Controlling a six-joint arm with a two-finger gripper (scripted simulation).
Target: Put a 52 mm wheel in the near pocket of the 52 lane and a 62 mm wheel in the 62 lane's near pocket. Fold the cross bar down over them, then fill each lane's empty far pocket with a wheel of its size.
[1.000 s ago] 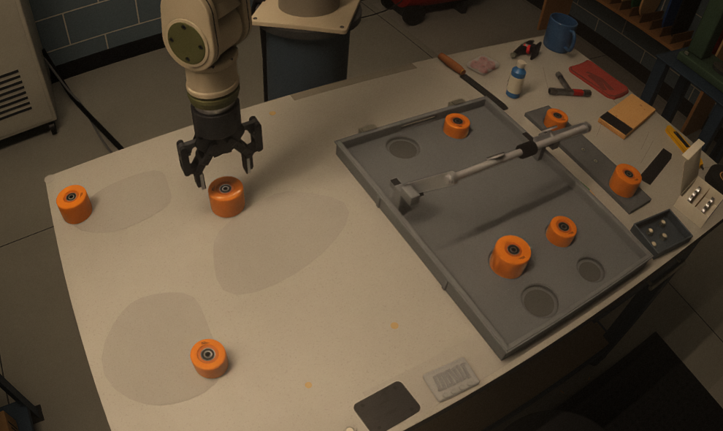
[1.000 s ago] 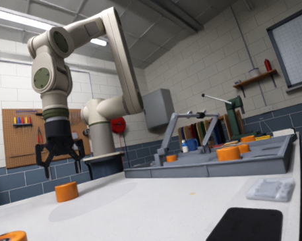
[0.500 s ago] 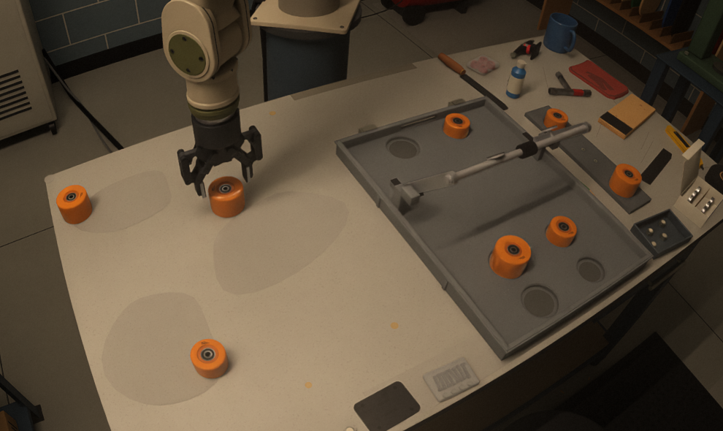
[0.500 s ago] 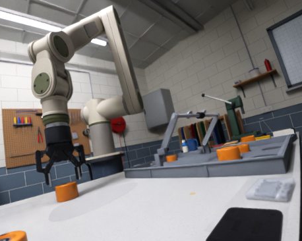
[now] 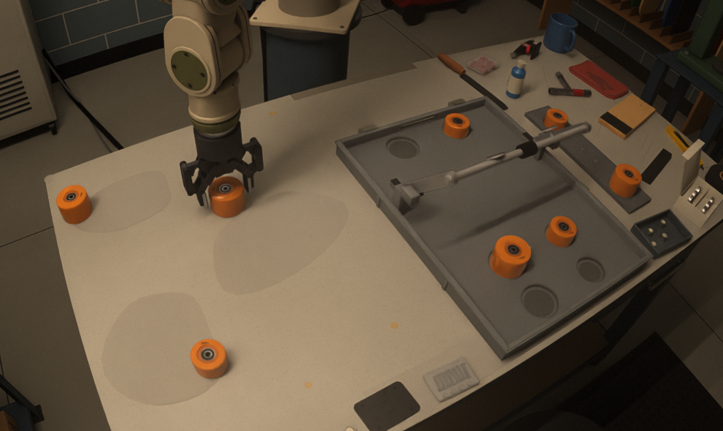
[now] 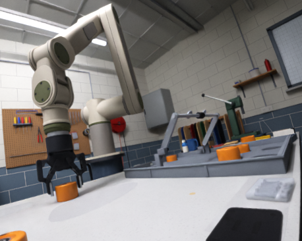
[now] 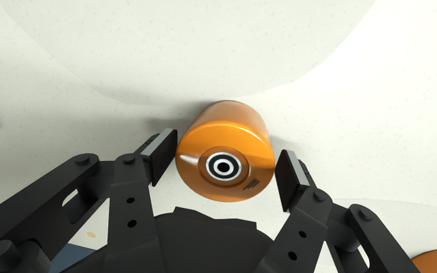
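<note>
On the right half of the table the grey tray (image 5: 487, 214) holds a large orange wheel (image 5: 510, 256) and a smaller one (image 5: 561, 231) in pockets on its near side, with two empty pockets (image 5: 539, 300) (image 5: 590, 269) closer to the edge. Another small wheel (image 5: 456, 125) sits at the far end beside an empty pocket (image 5: 402, 148). The cross bar (image 5: 493, 160) stands raised over the tray. On the left, my open gripper (image 5: 221, 188) is lowered around an orange wheel (image 5: 227, 196) (image 7: 225, 152) standing on the tabletop, and it holds nothing.
The table's left edge is close to a loose wheel (image 5: 74, 203), and another wheel (image 5: 209, 357) lies toward the front. Two more wheels (image 5: 625, 180) (image 5: 555, 118) rest on a strip right of the tray, among tools, a bottle (image 5: 516, 79) and a mug (image 5: 561, 32).
</note>
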